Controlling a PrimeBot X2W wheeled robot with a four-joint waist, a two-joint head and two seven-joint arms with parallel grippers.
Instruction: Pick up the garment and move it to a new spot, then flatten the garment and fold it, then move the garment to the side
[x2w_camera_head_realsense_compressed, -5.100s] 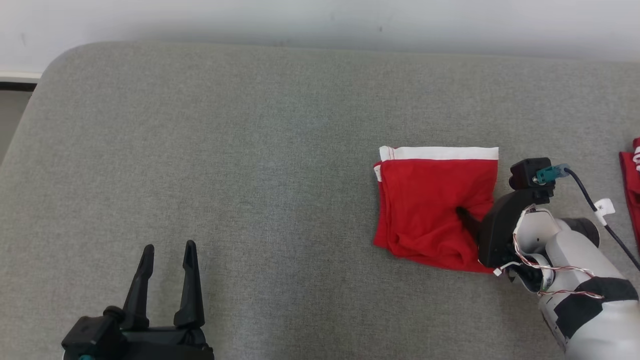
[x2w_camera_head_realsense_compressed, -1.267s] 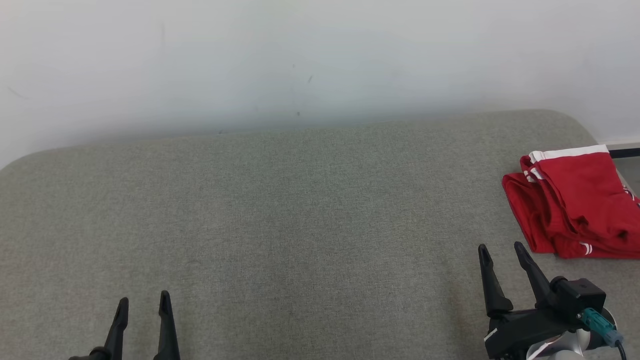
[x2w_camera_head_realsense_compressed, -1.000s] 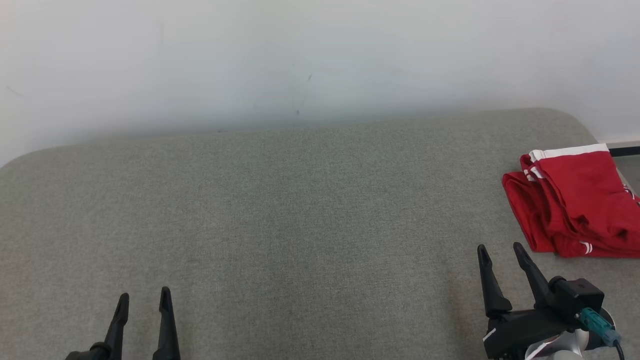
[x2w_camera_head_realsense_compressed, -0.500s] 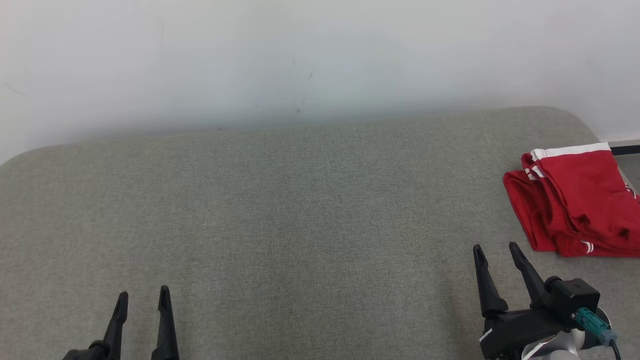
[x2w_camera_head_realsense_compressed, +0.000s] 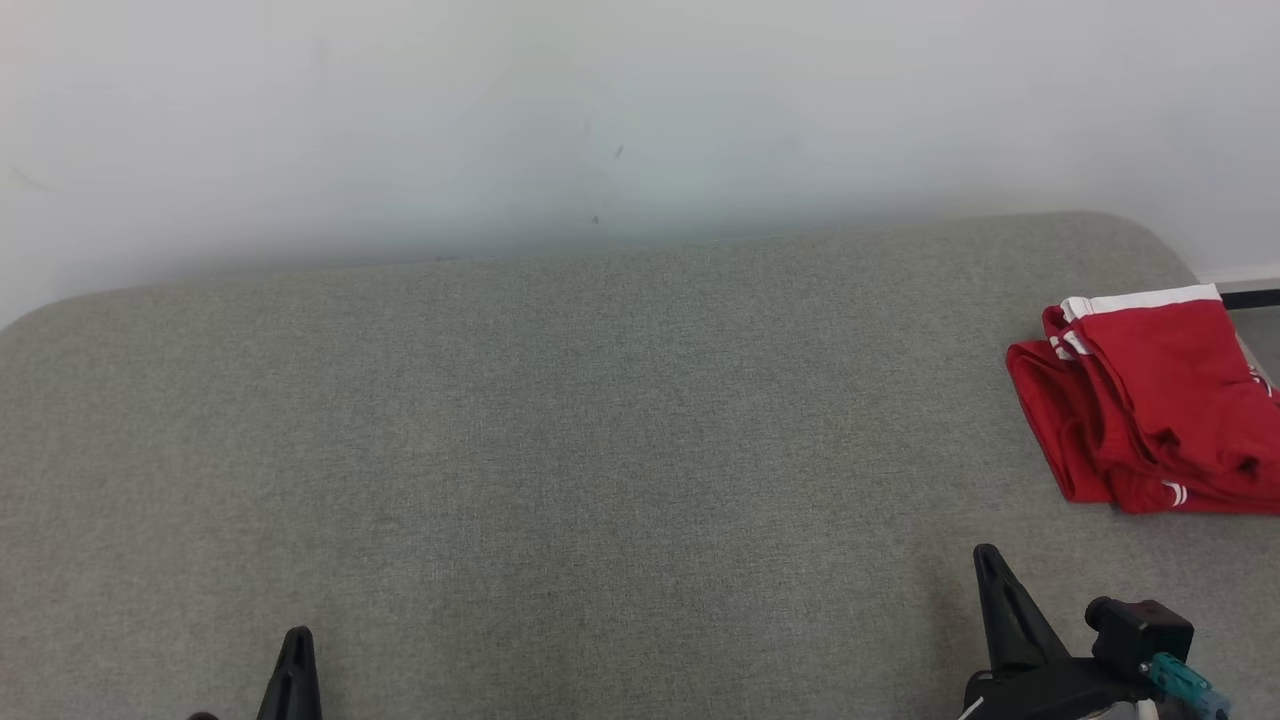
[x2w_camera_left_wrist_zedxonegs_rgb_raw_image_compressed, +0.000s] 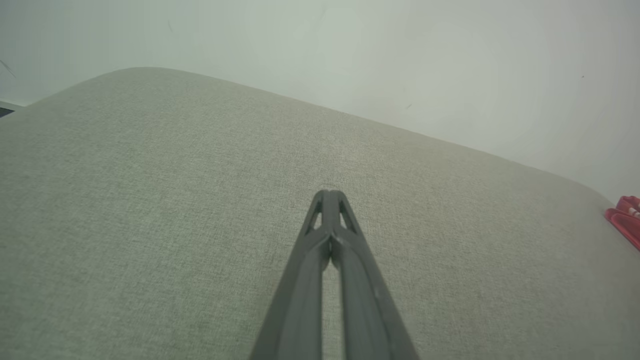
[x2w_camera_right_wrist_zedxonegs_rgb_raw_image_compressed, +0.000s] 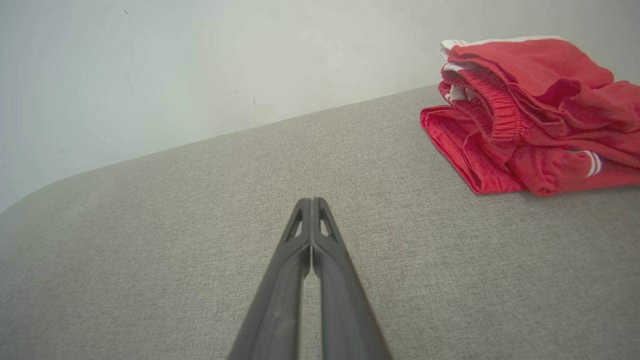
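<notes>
Left hand (x2w_camera_left_wrist_zedxonegs_rgb_raw_image_compressed: 328, 194) & right hand (x2w_camera_right_wrist_zedxonegs_rgb_raw_image_compressed: 311, 201) both pinched closed, empty; red garment (x2w_camera_right_wrist_zedxonegs_rgb_raw_image_compressed: 530, 110) lies fwd-right of right hand, not touching.

Red garment (x2w_camera_head_realsense_compressed: 1150, 400) with white stripes; grey fabric surface (x2w_camera_head_realsense_compressed: 560, 450); pale wall (x2w_camera_head_realsense_compressed: 600, 110).

The left pincer (x2w_camera_left_wrist_zedxonegs_rgb_raw_image_compressed: 327, 193) and right pincer (x2w_camera_right_wrist_zedxonegs_rgb_raw_image_compressed: 311, 200) have closed tip to tip and drawn back.

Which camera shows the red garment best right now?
The right wrist view: the red garment lies close there, its folds, elastic waistband and white stripes clear. The head view has it smaller, cut by the right edge. The left wrist view catches a red sliver at its right edge.
</notes>
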